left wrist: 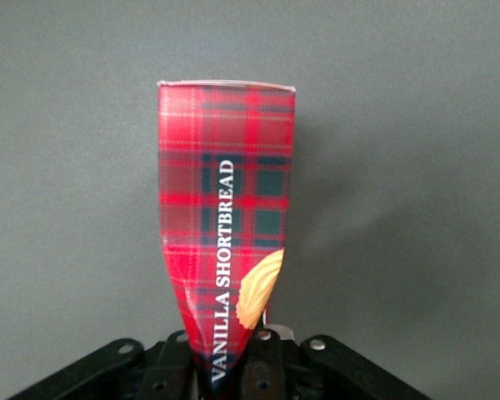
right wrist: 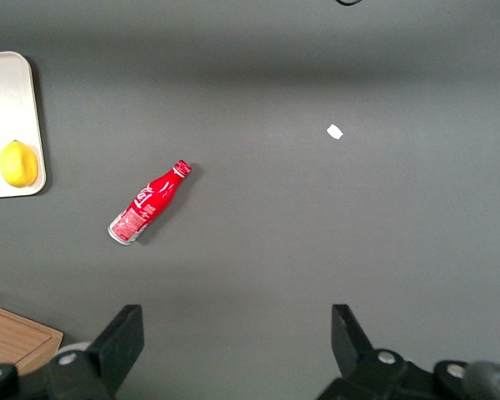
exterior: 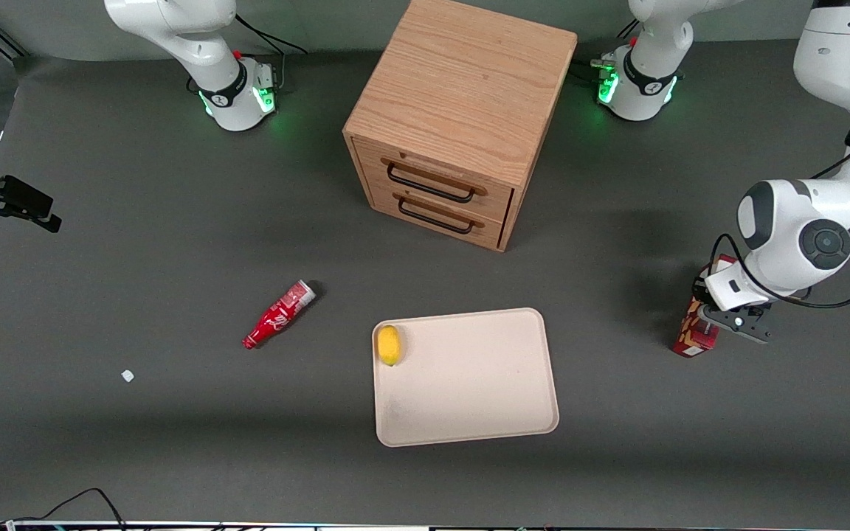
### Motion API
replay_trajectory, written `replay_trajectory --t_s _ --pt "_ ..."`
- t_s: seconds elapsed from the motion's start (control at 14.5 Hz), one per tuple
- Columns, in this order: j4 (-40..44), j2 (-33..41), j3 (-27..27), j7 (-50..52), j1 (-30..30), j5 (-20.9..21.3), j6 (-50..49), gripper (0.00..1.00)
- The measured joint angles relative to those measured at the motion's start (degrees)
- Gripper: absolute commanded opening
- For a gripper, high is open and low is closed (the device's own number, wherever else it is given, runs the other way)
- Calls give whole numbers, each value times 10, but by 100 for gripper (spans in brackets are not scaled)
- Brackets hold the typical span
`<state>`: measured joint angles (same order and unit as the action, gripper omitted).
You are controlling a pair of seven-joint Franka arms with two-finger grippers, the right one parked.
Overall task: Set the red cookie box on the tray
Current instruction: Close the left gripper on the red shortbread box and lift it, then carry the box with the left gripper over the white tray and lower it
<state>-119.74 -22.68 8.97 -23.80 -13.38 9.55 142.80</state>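
Observation:
The red cookie box is a slim tartan carton reading "VANILLA SHORTBREAD", with a tan cookie pictured on it. It stands on its long narrow edge toward the working arm's end of the table, far sideways from the tray. My left gripper is shut on it, and the arm's wrist hides its middle. In the left wrist view the box runs out from between the gripper's jaws, squeezed narrow where they hold it. The tray is flat and beige and carries a yellow lemon near one corner.
A wooden two-drawer cabinet stands farther from the front camera than the tray. A small red bottle lies on the grey table toward the parked arm's end, and a white scrap lies nearer the front camera than the bottle.

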Motion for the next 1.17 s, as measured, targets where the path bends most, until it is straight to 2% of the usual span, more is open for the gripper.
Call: replay_trajectory --t_s 0.14,0.28,0.55,0.62,0.83,1.17 --pt "18 7 -1 4 0 -2 -20 0" --pt "59 21 -1 17 1 -8 -91 0" --pt "167 48 2 62 20 -63 -250 0" --pt "217 49 4 108 39 -75 -308 0" --pt "282 38 23 217 74 -83 -368 0" --pt "378 -30 51 434 160 -84 -385 0"
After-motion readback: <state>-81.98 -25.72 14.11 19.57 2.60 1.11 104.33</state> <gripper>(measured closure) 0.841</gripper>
